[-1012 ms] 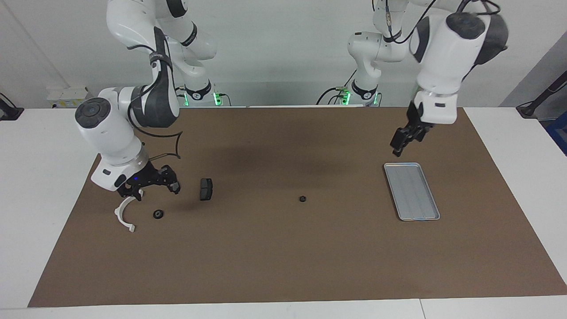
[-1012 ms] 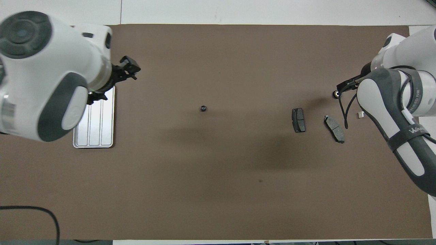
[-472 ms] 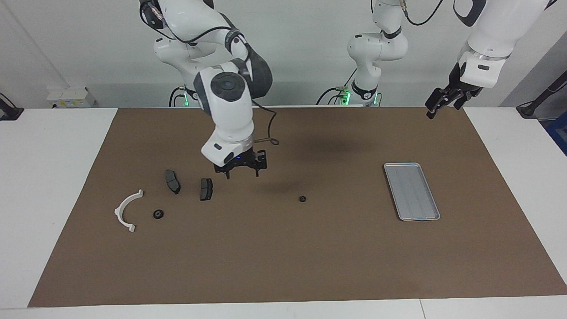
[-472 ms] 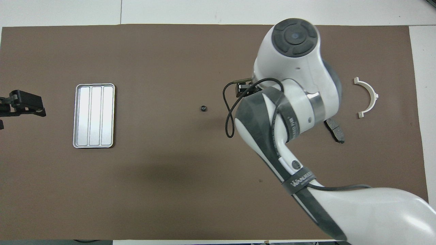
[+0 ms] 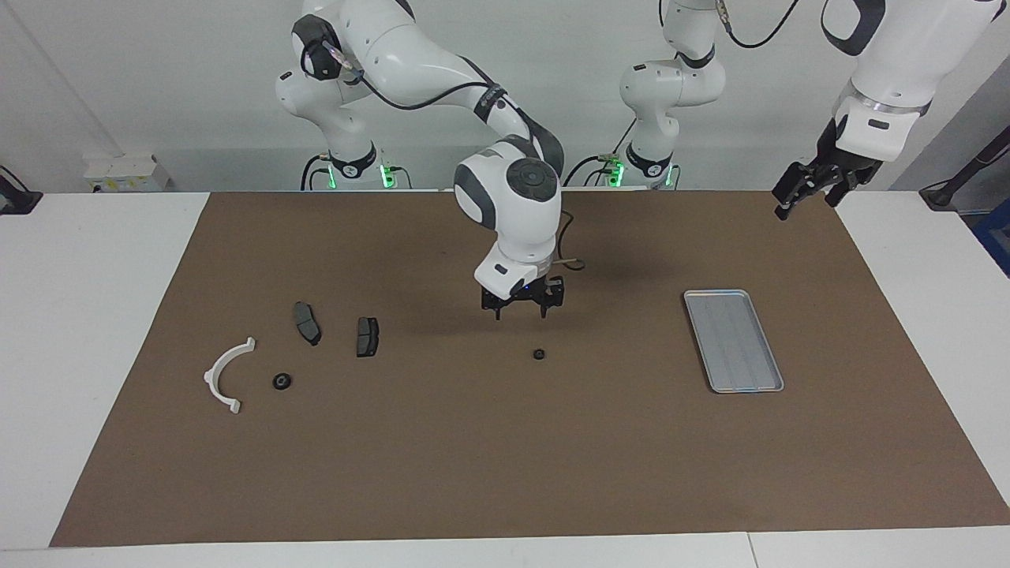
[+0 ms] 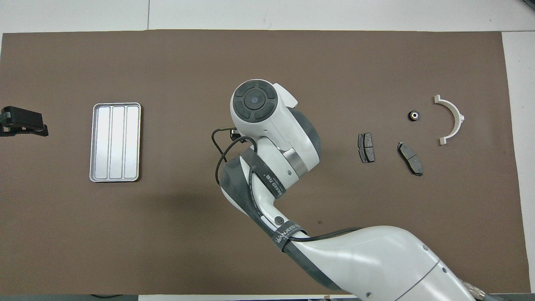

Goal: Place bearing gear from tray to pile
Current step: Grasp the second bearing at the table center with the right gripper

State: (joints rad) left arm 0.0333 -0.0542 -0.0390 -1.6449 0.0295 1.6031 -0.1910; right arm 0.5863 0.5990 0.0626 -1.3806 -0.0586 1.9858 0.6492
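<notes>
A small black bearing gear (image 5: 539, 354) is lying on the brown mat between the tray (image 5: 733, 340) and the pile, well apart from both; the tray itself is carrying nothing. The right gripper (image 5: 521, 308) is hanging just above it with its fingers spread wide and empty. The left gripper (image 5: 811, 184) is waiting high up near the tray, and its claw is wide open and empty. The gear is probably hard, light and apt to roll, so pinching across its rim seems best. Counted: two bearing gears, the second (image 5: 282, 382) beside the white bracket (image 5: 224, 375), two brake pads (image 5: 306, 323) (image 5: 367, 336), one bracket, one tray.
</notes>
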